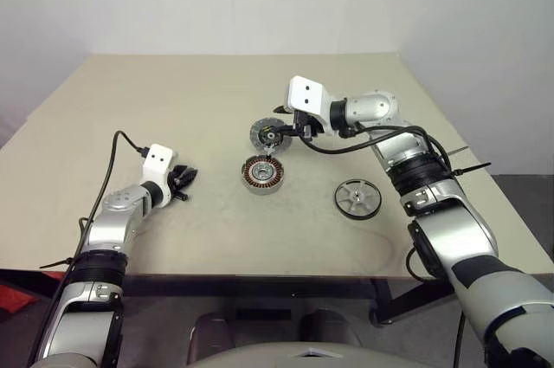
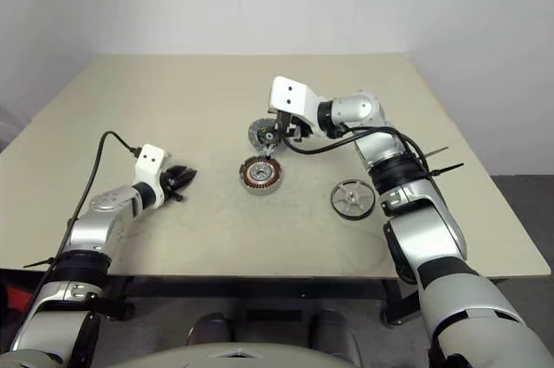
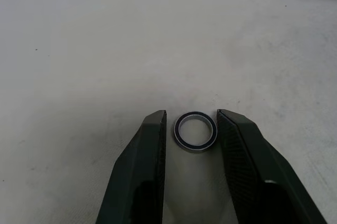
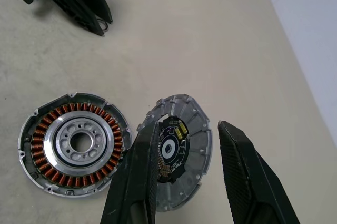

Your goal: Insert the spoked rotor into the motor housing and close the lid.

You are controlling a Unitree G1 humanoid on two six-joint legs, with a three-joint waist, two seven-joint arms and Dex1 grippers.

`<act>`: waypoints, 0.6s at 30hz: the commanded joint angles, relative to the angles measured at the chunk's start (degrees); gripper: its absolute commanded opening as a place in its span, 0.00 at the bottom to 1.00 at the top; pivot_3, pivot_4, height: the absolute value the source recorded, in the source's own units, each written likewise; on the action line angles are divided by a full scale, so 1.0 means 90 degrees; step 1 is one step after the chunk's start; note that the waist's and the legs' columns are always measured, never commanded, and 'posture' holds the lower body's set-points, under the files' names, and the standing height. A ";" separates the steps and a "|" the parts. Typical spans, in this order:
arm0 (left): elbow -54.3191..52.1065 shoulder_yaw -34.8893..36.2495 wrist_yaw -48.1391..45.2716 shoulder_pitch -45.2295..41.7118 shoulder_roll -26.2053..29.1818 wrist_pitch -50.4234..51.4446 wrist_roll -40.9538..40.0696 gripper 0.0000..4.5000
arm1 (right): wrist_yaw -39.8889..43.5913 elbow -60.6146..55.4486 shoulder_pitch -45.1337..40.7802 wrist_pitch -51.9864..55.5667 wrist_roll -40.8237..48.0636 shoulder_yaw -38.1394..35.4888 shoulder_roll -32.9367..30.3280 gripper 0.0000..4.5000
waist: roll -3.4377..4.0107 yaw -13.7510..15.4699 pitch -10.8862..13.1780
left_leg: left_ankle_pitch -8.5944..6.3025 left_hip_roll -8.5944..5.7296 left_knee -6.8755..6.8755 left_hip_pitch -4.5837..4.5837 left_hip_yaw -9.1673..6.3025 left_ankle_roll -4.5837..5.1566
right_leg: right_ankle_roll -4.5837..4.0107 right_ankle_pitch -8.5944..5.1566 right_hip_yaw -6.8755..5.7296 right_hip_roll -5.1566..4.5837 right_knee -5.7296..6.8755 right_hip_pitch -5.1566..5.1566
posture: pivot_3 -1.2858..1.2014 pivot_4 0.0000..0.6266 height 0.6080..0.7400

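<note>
The lid (image 1: pixel 266 134), a ribbed grey disc with a dark centre, sits tilted on the table with my right gripper (image 1: pixel 280 131) part open over it; in the right wrist view one finger (image 4: pixel 138 171) crosses the lid's (image 4: pixel 184 145) face. Just beside it the motor housing (image 1: pixel 262 175) sits on the table with its copper windings up. The spoked rotor (image 1: pixel 357 199) lies flat to the right of the housing. My left gripper (image 1: pixel 184 177) rests low at the table's left, shut on a tiny metal ring (image 3: pixel 195 131).
The tan table (image 1: pixel 173 91) stretches bare behind and between the arms. Its front edge runs just below the left forearm. A black cable (image 1: pixel 111 160) loops from the left wrist, and another hangs along the right arm (image 1: pixel 381 138).
</note>
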 commanded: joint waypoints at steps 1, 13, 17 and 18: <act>-0.0012 0.0000 -0.0020 0.0022 0.0129 0.0129 0.0086 0.35 | -0.0043 -0.0097 -0.0089 0.0005 0.0011 -0.0066 -0.0008 0.44 | 0.0000 -0.0002 0.0000 | 0.0000 0.0000 0.0000 0.0001 0.0000 0.0000 | 0.0000 0.0000 0.0000 0.0000 0.0000 0.0000 | 0.52 0.00 1.00; -0.0140 -0.0029 -0.0003 0.0054 0.0138 0.0156 0.0173 0.15 | -0.0015 -0.0016 -0.0061 -0.0025 -0.0040 -0.0066 -0.0044 0.44 | 0.0000 -0.0001 0.0000 | -0.0001 -0.0001 -0.0004 -0.0001 0.0000 0.0001 | 0.0000 0.0000 -0.0001 0.0000 -0.0009 0.0000 | 0.52 0.00 1.00; -0.0345 -0.0021 -0.0143 0.0035 0.0091 0.0159 0.0075 0.15 | 0.0028 0.0011 -0.0021 -0.0023 -0.0049 -0.0042 -0.0043 0.44 | 0.0000 -0.0001 0.0000 | -0.0001 0.0000 -0.0004 -0.0001 0.0000 0.0001 | 0.0000 0.0000 -0.0001 0.0000 -0.0009 0.0000 | 0.52 0.00 1.00; -0.0563 0.0005 -0.0289 0.0050 0.0051 0.0221 -0.0086 0.15 | 0.0084 -0.0018 0.0028 -0.0011 -0.0049 -0.0019 -0.0065 0.44 | 0.0000 0.0001 0.0000 | -0.0001 0.0000 -0.0004 -0.0001 0.0001 0.0001 | 0.0000 0.0000 -0.0001 0.0000 -0.0010 0.0000 | 0.52 0.00 1.00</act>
